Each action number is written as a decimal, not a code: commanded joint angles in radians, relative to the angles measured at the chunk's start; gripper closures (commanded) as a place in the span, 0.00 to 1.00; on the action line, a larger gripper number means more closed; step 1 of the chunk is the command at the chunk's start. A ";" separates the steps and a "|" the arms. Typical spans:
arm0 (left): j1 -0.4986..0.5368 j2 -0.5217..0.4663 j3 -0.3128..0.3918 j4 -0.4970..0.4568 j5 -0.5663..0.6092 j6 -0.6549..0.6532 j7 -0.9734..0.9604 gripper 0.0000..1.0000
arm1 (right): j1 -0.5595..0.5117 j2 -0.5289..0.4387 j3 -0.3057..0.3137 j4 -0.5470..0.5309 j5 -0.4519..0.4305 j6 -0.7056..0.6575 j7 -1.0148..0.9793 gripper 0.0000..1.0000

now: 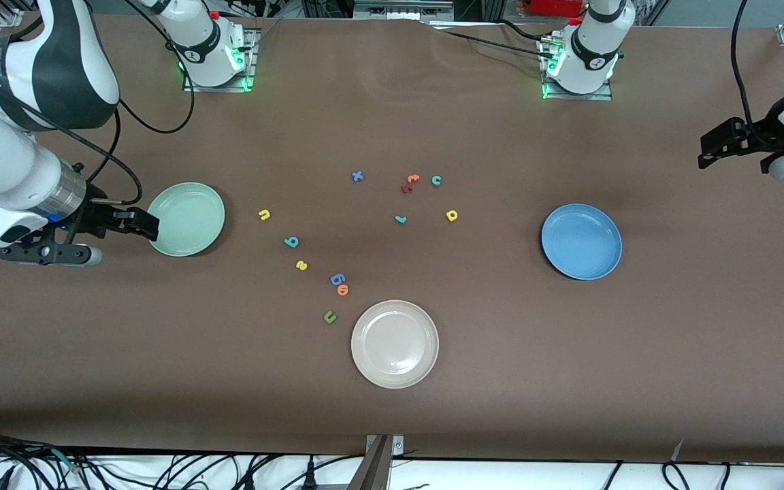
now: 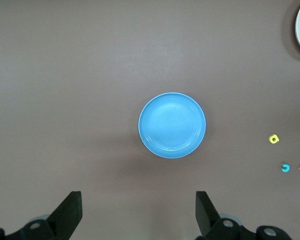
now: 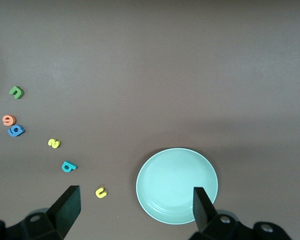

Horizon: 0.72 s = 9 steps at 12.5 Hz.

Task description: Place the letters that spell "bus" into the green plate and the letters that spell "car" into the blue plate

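left gripper (image 2: pixel 135 212) held wide over desk's end | right gripper (image 1: pixel 139 224) spread wide, probably over green plate (image 1: pixel 191 224) rim | letters scattered mid-desk

Three plates lay on the table: green plate (image 1: pixel 186 219), blue plate (image 1: pixel 581 241), cream-white plate (image 1: pixel 395 344); twelve foam letters (image 1: pixel 357 176).

Partial "NANJEED FR" on right arm (image 1: pixel 38 75)
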<state>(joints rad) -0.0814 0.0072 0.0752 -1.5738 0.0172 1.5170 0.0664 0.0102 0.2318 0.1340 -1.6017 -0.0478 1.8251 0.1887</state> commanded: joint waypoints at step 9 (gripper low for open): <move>0.003 -0.003 0.001 0.001 -0.025 -0.009 0.024 0.00 | -0.006 -0.008 -0.002 -0.003 0.011 -0.043 0.008 0.00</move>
<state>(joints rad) -0.0814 0.0073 0.0752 -1.5738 0.0172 1.5170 0.0664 0.0081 0.2318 0.1305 -1.6020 -0.0478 1.7952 0.1889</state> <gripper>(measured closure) 0.000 0.000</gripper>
